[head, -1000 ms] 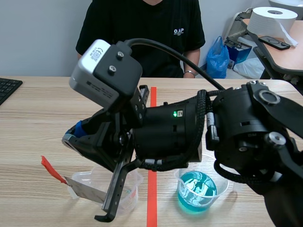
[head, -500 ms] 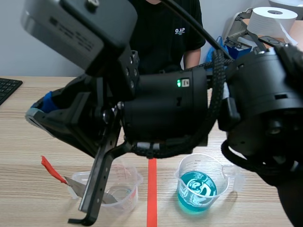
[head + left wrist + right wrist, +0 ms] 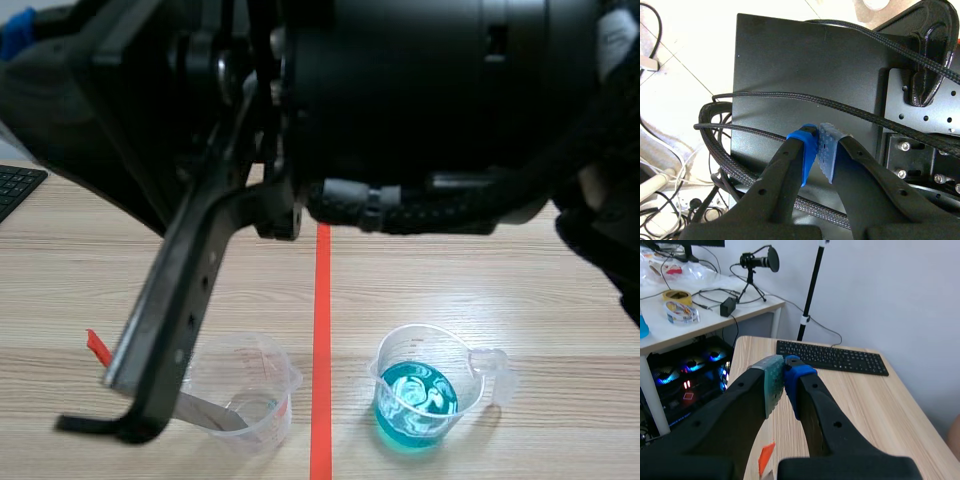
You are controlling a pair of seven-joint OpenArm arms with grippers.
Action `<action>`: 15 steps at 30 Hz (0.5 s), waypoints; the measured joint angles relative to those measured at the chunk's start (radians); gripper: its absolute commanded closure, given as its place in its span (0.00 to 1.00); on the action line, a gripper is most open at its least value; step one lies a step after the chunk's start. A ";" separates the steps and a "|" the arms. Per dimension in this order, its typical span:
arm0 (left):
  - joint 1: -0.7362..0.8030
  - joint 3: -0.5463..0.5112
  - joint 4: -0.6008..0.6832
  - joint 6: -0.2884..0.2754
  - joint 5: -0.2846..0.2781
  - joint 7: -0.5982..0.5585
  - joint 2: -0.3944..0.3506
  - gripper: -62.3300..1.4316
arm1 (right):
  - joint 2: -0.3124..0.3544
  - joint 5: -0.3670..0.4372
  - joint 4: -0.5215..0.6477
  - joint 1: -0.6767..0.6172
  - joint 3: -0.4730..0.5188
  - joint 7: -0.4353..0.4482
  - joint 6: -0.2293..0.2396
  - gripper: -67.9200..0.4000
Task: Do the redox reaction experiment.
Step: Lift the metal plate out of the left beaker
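Nearest the robot, two small clear measuring cups stand on the wooden counter (image 3: 500,280), one on each side of the orange-red tape line (image 3: 320,340) and well apart. The right cup (image 3: 425,388) holds blue-green liquid with pale swirls on top, and its handle points right. The left cup (image 3: 250,385) has a grey metal strip (image 3: 212,414) leaning in it, with the strip's red-tipped upper end sticking out to the left past the rim.

Above the cups the right arm (image 3: 420,100) is raised across the scene view. A black bracket (image 3: 165,320) on it hangs in front of the left cup's side. The right hand (image 3: 782,381) is closed, pads pressed together with nothing between them, high over the counter. A black keyboard (image 3: 832,357) lies ahead of it.

The left hand (image 3: 819,150) is also closed on nothing. It points at a black panel (image 3: 790,60) crossed by braided cables (image 3: 790,96), away from the counter.
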 measured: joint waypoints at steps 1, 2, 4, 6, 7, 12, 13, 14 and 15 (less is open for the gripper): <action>0.000 0.000 0.000 0.000 0.000 0.000 0.000 0.93 | 0.000 0.008 0.013 0.000 0.003 -0.003 -0.012 0.98; 0.000 0.000 0.000 0.000 0.000 0.000 0.000 0.93 | 0.000 0.011 0.026 0.000 0.005 -0.003 -0.018 0.98; 0.000 0.000 0.000 0.000 0.000 0.000 0.000 0.93 | 0.000 0.016 0.047 0.000 0.010 -0.011 -0.017 0.98; 0.000 0.000 0.000 0.000 0.000 0.000 0.000 0.93 | 0.000 0.026 0.060 0.000 0.011 -0.015 -0.017 0.98; 0.000 0.000 0.000 0.000 0.000 0.000 0.000 0.93 | 0.000 0.035 0.064 0.000 0.011 -0.016 -0.017 0.98; 0.000 0.000 0.000 0.000 0.000 0.000 0.000 0.93 | 0.000 0.037 0.065 0.000 0.011 -0.025 -0.017 0.98; 0.000 0.000 0.000 0.000 0.000 0.000 0.000 0.93 | 0.000 0.037 0.065 0.000 0.011 -0.025 -0.017 0.98; 0.000 0.000 0.000 0.000 0.000 0.000 0.000 0.93 | 0.000 0.037 0.065 0.000 0.011 -0.025 -0.017 0.98; 0.000 0.000 0.000 0.000 0.000 0.000 0.000 0.93 | 0.000 0.037 0.065 0.000 0.011 -0.025 -0.017 0.98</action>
